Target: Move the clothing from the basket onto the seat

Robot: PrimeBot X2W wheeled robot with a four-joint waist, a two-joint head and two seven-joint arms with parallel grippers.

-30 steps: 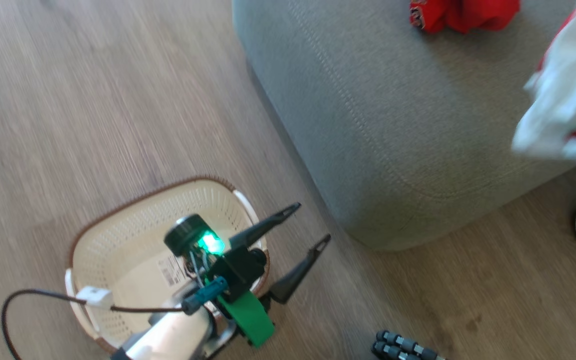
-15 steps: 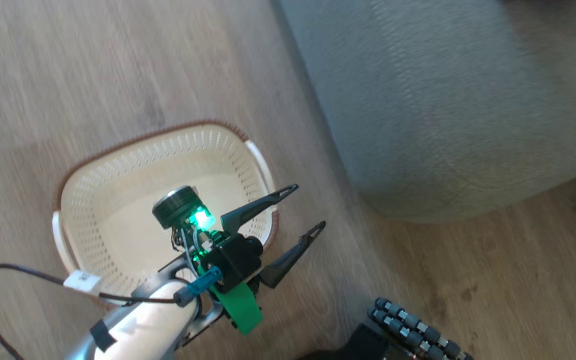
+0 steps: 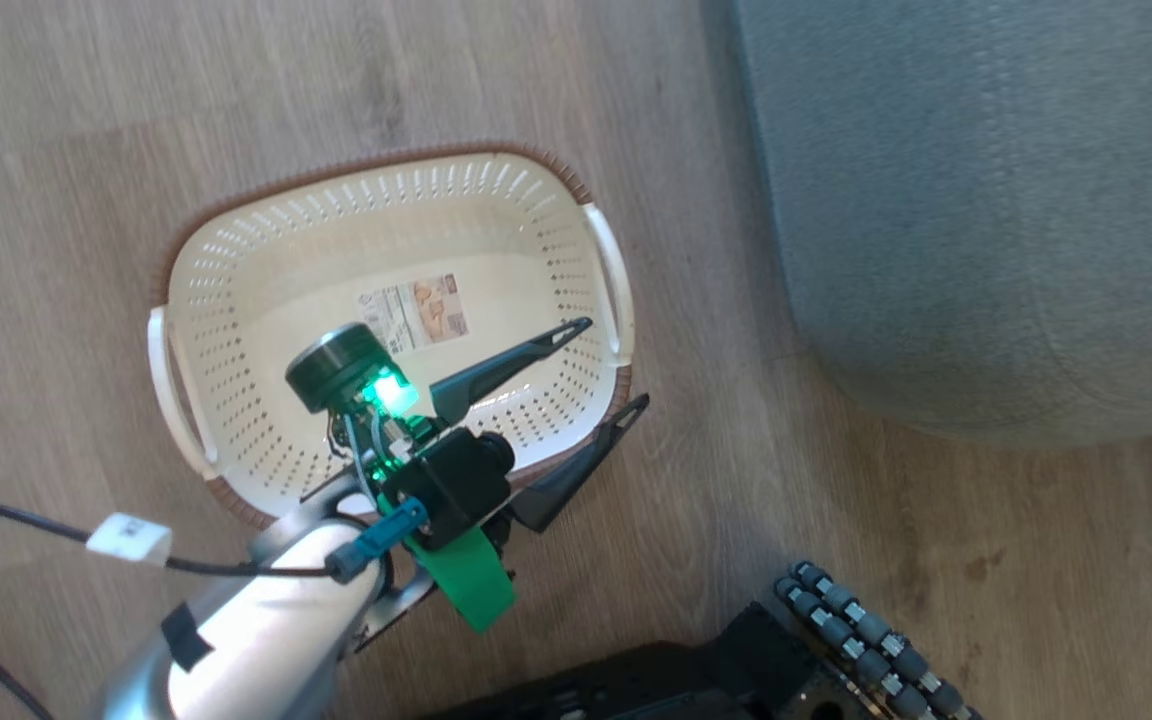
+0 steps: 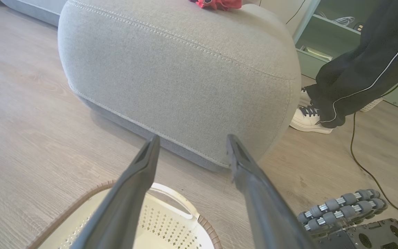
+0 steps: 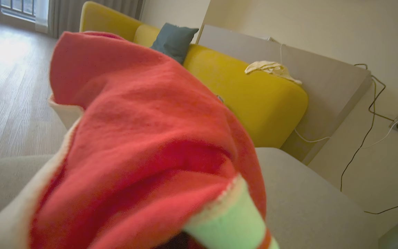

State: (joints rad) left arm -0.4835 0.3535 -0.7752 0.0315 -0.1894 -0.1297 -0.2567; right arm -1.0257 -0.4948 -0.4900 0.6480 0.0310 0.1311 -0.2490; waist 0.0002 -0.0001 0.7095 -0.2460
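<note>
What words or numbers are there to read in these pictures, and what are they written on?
No text here is clear enough to read.
The sticker on the floor of the basket: small print and pictures, too small to read.
The white tag on the black cable: blurred, unreadable.
The red garment: no letters or numbers on the side that shows.

The cream-white perforated basket (image 3: pixel 236 290), brown-rimmed, is seen upright on the wooden floor near the grey seat (image 3: pixel 986 200), a paper label showing on its bare bottom. A crumpled red garment (image 4: pixel 217 3) is laid on top of the seat. A second red garment (image 5: pixel 143 138), pale-trimmed, is seen hanging just above the seat's surface.
</note>
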